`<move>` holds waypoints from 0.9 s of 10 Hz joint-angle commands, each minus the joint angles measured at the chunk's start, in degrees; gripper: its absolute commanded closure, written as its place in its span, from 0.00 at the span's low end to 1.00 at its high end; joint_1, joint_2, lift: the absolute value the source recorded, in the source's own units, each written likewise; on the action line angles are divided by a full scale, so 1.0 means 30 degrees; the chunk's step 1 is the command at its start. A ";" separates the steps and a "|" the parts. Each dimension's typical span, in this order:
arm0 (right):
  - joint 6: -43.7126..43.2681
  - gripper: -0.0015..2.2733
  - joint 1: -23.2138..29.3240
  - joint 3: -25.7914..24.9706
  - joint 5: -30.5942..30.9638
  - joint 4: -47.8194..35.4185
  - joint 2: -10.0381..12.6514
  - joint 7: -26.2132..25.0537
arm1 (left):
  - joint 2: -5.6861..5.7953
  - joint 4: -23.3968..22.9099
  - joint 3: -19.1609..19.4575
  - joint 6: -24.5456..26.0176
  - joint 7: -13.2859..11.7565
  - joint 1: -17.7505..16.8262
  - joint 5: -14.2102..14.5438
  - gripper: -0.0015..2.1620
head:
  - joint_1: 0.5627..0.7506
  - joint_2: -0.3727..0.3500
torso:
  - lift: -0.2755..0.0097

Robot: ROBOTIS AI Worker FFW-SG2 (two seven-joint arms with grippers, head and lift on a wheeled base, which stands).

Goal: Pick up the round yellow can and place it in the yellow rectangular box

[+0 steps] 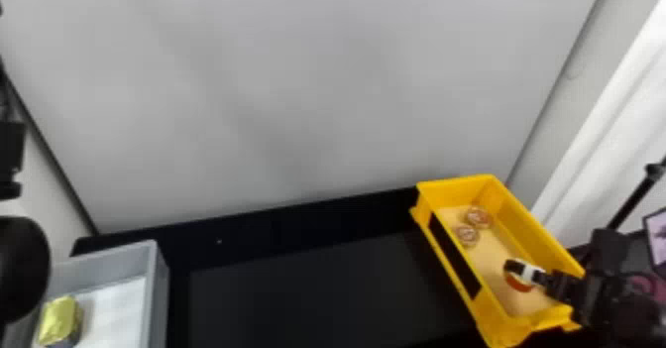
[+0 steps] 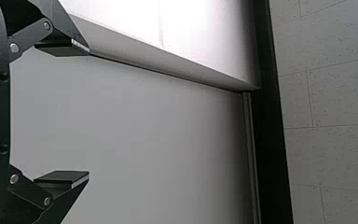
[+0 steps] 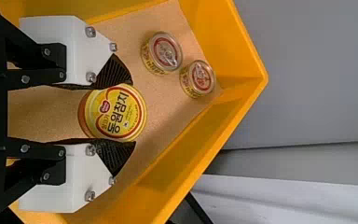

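- Can point(image 3: 116, 112), round, yellow: one, in the near half of the box point(image 1: 542, 233). In the head view mostly hidden by the right gripper point(image 1: 518, 275), with a red strip of its side showing; in the right wrist view its printed top is plain. Whether its base touches the box floor, cannot tell.
- Box, near right corner: covered by the dark bulk of the right arm point(image 1: 607, 277).
- Left arm point(image 1: 22, 267): dark pieces cut off by the head view's left edge; its outline there is hard to read.
- Bin point(image 1: 161, 292), grey: at the bench's point(image 1: 297, 292) left end, cut off below and at the left.
- Packet point(image 1: 59, 317), gold-topped: one, in the bin near the view's cut; exact kind unclear.
- Right arm, pose: in from the right side, over the box's right edge, gripper angled down inside. Jaws clamped on the can, a ribbed black pad point(image 3: 114, 72) at either side.
- Left gripper point(image 2: 89, 113), pose: facing wall and ceiling tiles, jaws wide apart, nothing between.
- Small cans point(image 1: 478, 216): two, side by side, towards the box's far edge, one near its far right corner.
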 commanded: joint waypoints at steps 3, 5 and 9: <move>-0.0243 0.34 -0.0973 0.0666 0.0000 0.1510 -0.0067 0.0065 | 0.0055 0.0103 -0.0141 -0.0002 -0.0017 -0.0137 0.0014 0.15 | 0.37 0.41 | 0.96; -0.0419 0.34 -0.1237 0.0900 0.0000 0.1803 -0.0096 0.0065 | 0.0055 0.0133 -0.0200 -0.0032 -0.0017 -0.0166 0.0014 0.15 | 0.37 0.41 | 0.96; -0.0537 0.34 -0.1559 0.1105 0.0000 0.2096 -0.0242 0.0065 | 0.0055 0.0220 -0.0317 -0.0061 -0.0017 -0.0225 0.0014 0.15 | 0.37 0.41 | 0.96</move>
